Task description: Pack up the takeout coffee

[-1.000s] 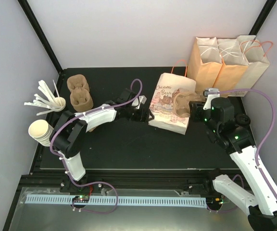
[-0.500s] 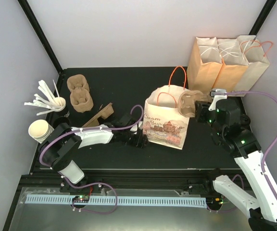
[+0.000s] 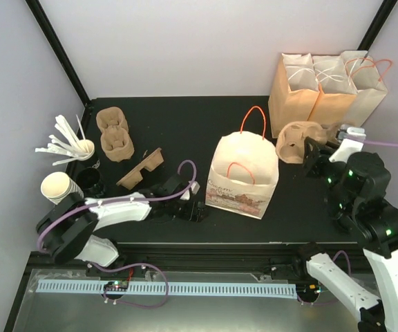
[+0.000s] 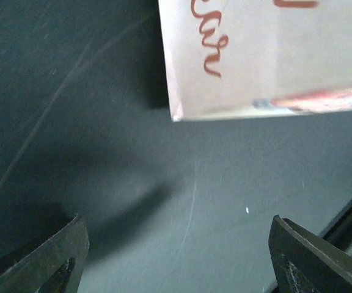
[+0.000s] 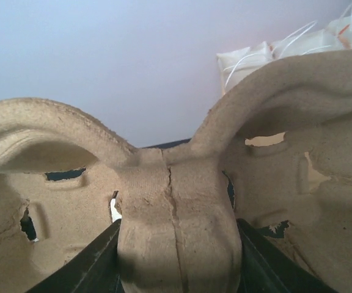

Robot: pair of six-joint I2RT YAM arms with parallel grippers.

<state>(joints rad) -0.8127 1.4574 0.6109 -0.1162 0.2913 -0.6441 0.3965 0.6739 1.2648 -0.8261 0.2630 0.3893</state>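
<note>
Standing upright now, printed bag (image 3: 244, 166), carrier (image 3: 296, 138) withdrawn in right pincer (image 3: 311, 153)

Mid-table stands the lone bag (image 3: 242, 173) — cup carrier (image 3: 297, 140) to its right, before the row of bags (image 3: 327, 86).

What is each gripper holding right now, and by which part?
The right gripper grips the cup carrier by its raised middle ridge. The left gripper is open and holds nothing.

place: robot lab test cell, staged as café counter | shown by: white walls (image 3: 199, 48), black frame posts (image 3: 59, 55), black table (image 3: 185, 131), two robot arms (image 3: 116, 209) mounted at bottom edge | props: paper bags (image 3: 323, 93) upper right, cup stack (image 3: 56, 187) and pulp cup carriers (image 3: 115, 131) left
</note>
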